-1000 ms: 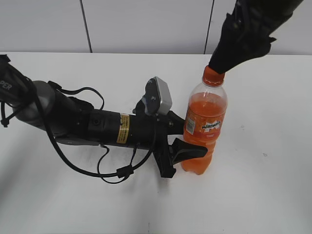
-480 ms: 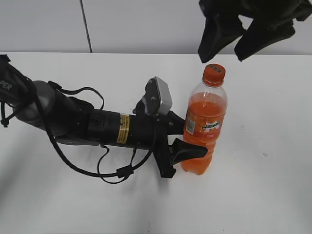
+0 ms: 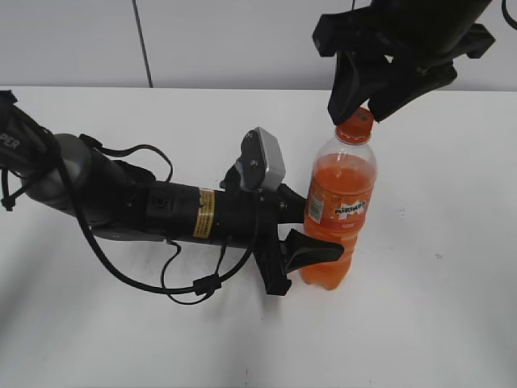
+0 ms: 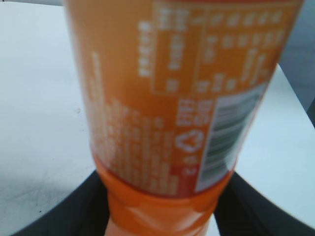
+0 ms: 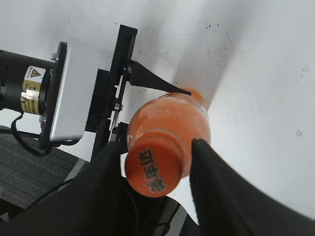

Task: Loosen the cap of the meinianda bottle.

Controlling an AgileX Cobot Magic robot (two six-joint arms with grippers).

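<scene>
The meinianda bottle (image 3: 339, 198) stands upright on the white table, full of orange drink, and it fills the left wrist view (image 4: 167, 98). My left gripper (image 3: 311, 230) (image 4: 162, 216) is shut on its lower body, one black finger (image 4: 74, 209) on each side. The orange cap (image 3: 355, 125) (image 5: 150, 169) has dark print on top. My right gripper (image 3: 356, 119) (image 5: 156, 147) hangs over it from above, open, with a finger on either side. In the right wrist view a gap shows between the cap and the right finger (image 5: 221, 187).
The left arm (image 3: 161, 210) lies low across the table from the left, with its grey wrist camera (image 3: 262, 158) and loose cables (image 3: 194, 283) beside the bottle. A white panelled wall (image 3: 242, 40) backs the table.
The right gripper sat on the cap a second ago, then rose off it and spread. It has now come back down around the cap with narrower jaws. Bottle and left arm are still.
</scene>
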